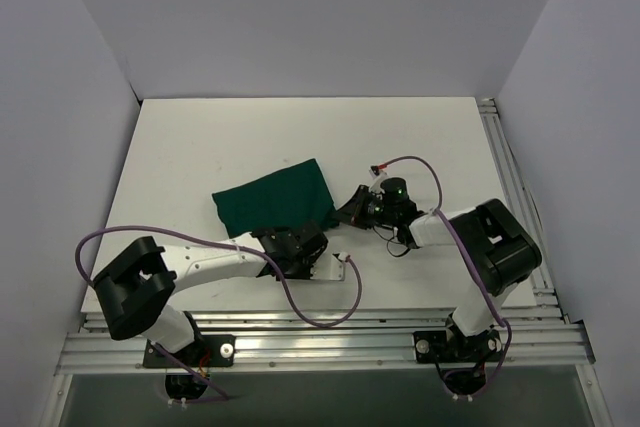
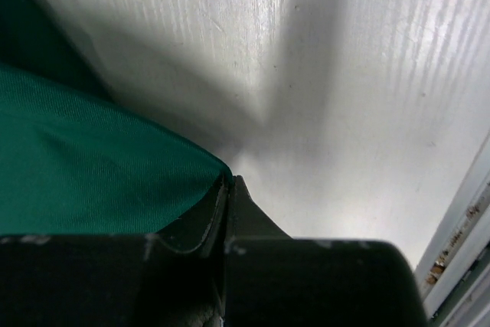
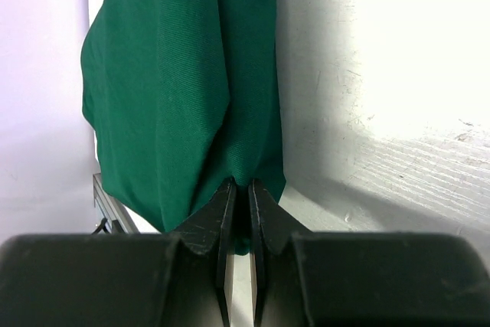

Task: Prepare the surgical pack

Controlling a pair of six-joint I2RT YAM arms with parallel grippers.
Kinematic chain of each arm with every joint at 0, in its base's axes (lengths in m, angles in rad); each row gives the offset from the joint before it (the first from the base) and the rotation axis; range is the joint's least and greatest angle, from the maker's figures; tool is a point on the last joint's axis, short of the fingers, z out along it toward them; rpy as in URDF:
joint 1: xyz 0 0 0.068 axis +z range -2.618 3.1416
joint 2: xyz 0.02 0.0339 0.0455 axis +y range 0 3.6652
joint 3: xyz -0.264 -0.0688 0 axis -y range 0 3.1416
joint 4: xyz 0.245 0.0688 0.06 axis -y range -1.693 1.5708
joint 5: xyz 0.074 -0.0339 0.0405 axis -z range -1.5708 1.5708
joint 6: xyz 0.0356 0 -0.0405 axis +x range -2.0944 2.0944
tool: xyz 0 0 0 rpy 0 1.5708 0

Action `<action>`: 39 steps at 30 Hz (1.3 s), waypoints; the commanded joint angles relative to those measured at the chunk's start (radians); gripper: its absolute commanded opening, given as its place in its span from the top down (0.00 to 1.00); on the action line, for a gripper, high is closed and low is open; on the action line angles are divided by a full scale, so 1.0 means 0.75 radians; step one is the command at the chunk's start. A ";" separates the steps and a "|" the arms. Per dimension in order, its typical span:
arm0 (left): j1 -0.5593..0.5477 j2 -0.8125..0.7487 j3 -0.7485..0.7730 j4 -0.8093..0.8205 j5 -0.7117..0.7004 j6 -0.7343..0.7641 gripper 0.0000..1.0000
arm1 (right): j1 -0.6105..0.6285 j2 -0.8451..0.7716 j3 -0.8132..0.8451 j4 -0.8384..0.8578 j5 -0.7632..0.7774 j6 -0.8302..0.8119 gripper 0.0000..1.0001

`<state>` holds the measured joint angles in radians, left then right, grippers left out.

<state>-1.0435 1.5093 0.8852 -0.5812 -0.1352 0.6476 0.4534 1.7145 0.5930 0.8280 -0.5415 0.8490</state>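
Observation:
The dark green cloth drape (image 1: pixel 272 199) lies folded on the white table, left of centre. My left gripper (image 1: pixel 292 243) is shut on its near edge; in the left wrist view the drape (image 2: pixel 84 166) runs into the closed jaws of that gripper (image 2: pixel 228 180). My right gripper (image 1: pixel 350 209) is shut on the drape's right corner; in the right wrist view the cloth (image 3: pixel 176 82) is pinched between the jaws of that gripper (image 3: pixel 242 186) and hangs bunched. The steel tray, instruments, gauze pads and clear packets are out of view.
White table (image 1: pixel 420 137) with grey walls at the back and both sides. An aluminium rail (image 1: pixel 510 177) runs along the right edge and another along the near edge. Purple cables loop from both arms.

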 commanded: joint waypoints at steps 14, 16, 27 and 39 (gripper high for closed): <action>0.015 -0.075 0.145 -0.182 0.198 0.020 0.42 | -0.003 -0.237 0.211 -0.556 0.227 -0.256 0.65; 0.021 -0.128 0.212 -0.313 0.345 0.038 0.31 | -0.005 -0.267 0.242 -0.631 0.243 -0.281 0.59; 0.476 -0.284 0.321 -0.352 0.351 -0.100 0.16 | 0.005 -0.559 0.214 -0.916 0.380 -0.322 0.49; 0.481 -0.360 0.045 -0.131 0.078 -0.133 0.10 | 0.430 -0.432 -0.052 -0.184 0.356 0.113 0.94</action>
<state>-0.6701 1.2537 0.9375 -0.7826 -0.0120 0.5568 0.7517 1.3022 0.5846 0.4606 -0.2546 0.8165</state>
